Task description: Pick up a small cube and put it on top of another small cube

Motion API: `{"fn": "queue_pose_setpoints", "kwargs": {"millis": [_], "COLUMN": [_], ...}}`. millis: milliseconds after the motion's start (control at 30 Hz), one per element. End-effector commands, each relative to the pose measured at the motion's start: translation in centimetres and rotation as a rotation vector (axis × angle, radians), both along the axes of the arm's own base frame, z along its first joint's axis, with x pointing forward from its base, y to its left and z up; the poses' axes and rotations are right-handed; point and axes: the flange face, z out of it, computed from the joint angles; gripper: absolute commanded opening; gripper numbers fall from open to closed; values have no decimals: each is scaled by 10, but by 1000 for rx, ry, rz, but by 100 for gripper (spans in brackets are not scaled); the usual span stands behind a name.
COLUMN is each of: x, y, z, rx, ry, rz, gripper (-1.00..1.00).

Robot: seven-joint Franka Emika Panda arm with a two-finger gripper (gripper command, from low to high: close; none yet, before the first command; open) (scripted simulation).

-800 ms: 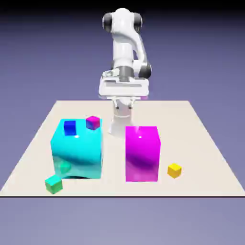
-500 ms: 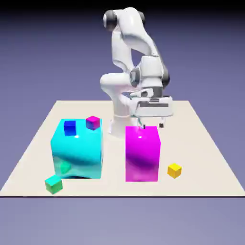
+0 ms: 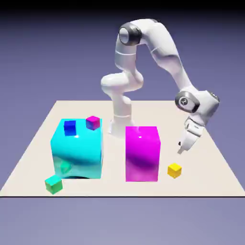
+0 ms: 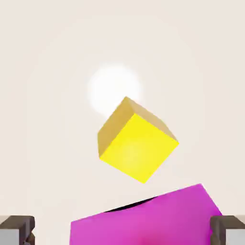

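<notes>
- Your fingers (image 4: 17, 230) were spread wide, with nothing pinched between them.
- The small yellow cube (image 3: 174, 171) sat on the worktop (image 3: 112, 187), near its front edge and toward the front corner on the exterior view's right, just beside the magenta block (image 3: 142, 155) but apart from it.
- In the exterior view, the fingers hung above the cube and a little to its right, not touching it.
- In the hand view, the cube lay sideways within the span of the two tips, slightly right of their midline, and farther up the picture than the tips. You would have judged that a small shift that way had to go with the descent.
- The cube's sides ran aslant to the line between the tips, so you likely needed some wrist turn to meet two flat faces; otherwise you risked catching its corners.
- The magenta block filled much of the hand view's bottom, between the tips. That made it the thing you had to keep the near finger clear of as you lowered.
</notes>
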Motion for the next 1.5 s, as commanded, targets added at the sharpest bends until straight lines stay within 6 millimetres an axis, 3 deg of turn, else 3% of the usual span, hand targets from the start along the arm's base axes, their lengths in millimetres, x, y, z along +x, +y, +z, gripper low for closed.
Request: {"fn": "queue_pose_setpoints", "kwargs": {"millis": [0, 400, 567, 633, 667, 700, 767, 800, 833, 900, 1133, 1333, 1400, 1467], "x": [-5, -51, -53, -22, -22, -22, -55, -70, -74, -48, 29, 77, 92, 112], "y": [4, 40, 38, 0, 0, 0, 40, 54, 61, 55, 18, -28, -49, -87], "z": [-12, -133, -130, -158, -158, -158, -129, -127, -120, -96, -6, 73, 95, 95], "rx": [-56, -713, -841, -841, -841, -841, -837, -801, -786, -803, -797, -710, -678, -694], "ry": [11, -63, -139, -139, -139, -139, -133, -87, -47, 19, 269, 486, 540, 533], "rz": [45, 559, 678, 678, 678, 678, 682, 721, 733, 685, 529, 422, 376, 260], "gripper": [0, 0, 0, 0, -100, -100, -100, -100, -100, -100, -100, -100, -100, -100]}}
